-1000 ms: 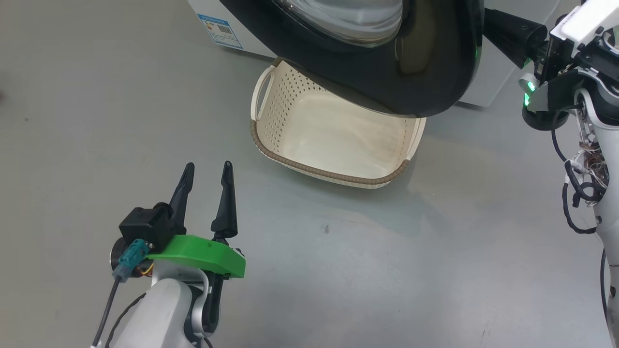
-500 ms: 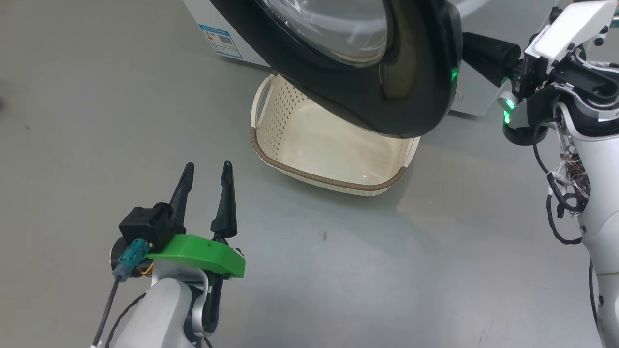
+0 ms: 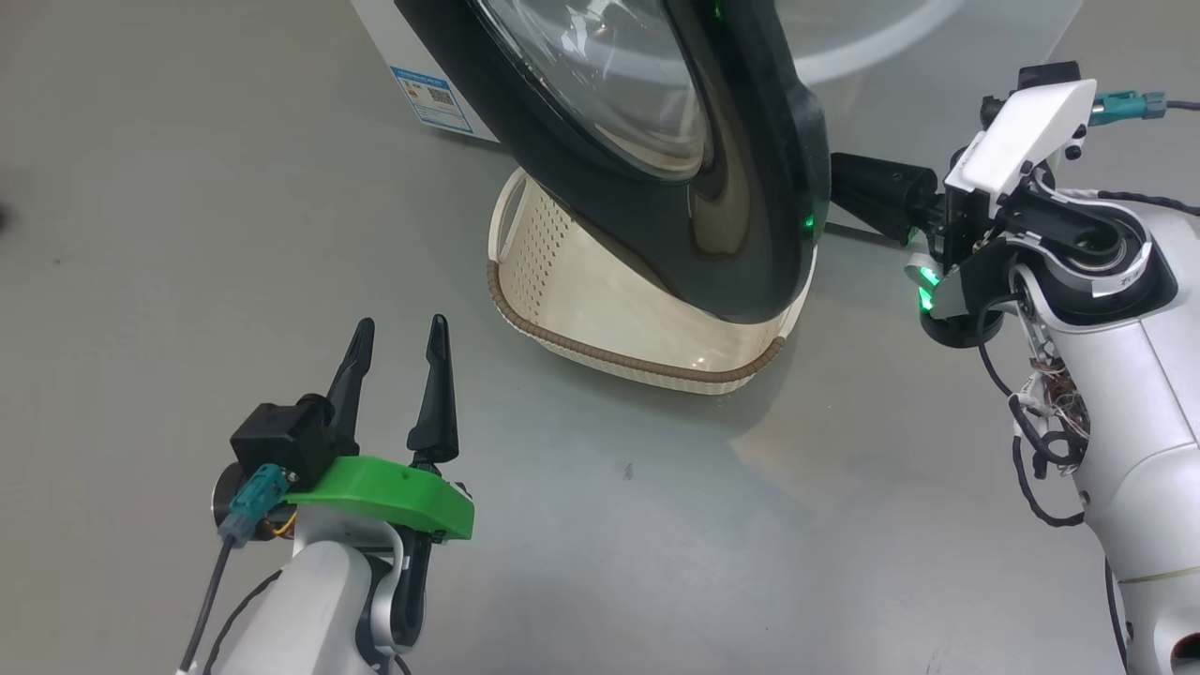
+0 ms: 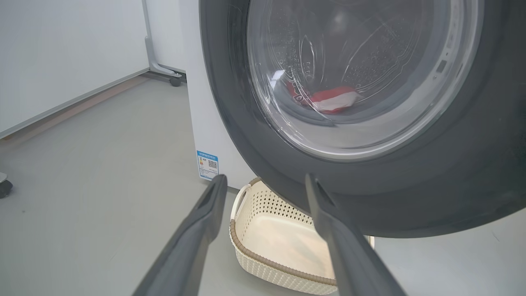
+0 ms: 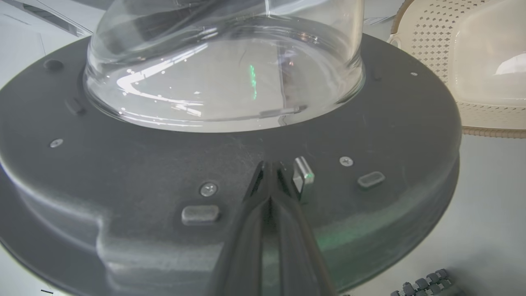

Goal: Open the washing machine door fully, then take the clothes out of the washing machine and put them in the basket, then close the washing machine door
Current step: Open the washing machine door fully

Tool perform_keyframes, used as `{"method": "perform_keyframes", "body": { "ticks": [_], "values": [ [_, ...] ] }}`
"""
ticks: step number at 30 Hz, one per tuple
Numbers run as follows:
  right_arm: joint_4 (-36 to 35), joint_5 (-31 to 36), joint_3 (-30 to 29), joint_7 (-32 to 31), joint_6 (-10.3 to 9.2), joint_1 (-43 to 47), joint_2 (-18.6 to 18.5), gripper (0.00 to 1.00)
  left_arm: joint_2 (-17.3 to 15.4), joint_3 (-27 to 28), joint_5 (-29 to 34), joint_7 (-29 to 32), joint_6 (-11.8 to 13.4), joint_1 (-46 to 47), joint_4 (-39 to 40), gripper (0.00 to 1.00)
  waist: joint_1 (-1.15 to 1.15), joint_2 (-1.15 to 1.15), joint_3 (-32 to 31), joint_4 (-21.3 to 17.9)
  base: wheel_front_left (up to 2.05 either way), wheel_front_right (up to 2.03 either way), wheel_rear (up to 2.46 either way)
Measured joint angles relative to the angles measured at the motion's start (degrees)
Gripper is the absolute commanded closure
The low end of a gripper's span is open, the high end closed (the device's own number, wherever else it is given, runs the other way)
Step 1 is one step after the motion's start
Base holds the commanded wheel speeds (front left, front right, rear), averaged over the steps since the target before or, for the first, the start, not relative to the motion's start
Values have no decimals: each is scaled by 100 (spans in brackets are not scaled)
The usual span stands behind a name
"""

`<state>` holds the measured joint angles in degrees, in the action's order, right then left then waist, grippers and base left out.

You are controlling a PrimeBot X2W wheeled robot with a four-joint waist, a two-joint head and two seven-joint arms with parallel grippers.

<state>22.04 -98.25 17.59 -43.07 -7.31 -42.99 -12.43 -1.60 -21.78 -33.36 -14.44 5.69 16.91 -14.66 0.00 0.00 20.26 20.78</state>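
Nearest, left gripper (image 3: 402, 322), fingers spread wide, holding nothing, well short of washing machine door (image 3: 741, 187); basket (image 3: 539, 253) on floor under door; right gripper (image 5: 269, 166) fingers pressed together, tips at door's inner dark face beside metal latch (image 5: 303, 174); clothes (image 4: 333, 98) seen beyond door glass, inside washing machine (image 4: 205, 123)
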Motion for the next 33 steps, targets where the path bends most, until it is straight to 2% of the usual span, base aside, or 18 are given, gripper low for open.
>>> {"method": "perform_keyframes", "body": {
  "ticks": [33],
  "values": [
    [-633, -100, 842, -250, 0, 696, 426, 100, -1, -78, 0, 1, 8, -109, -29, 0, 0, 0, -276, 161, 0, 0, 0]
  ]
}}
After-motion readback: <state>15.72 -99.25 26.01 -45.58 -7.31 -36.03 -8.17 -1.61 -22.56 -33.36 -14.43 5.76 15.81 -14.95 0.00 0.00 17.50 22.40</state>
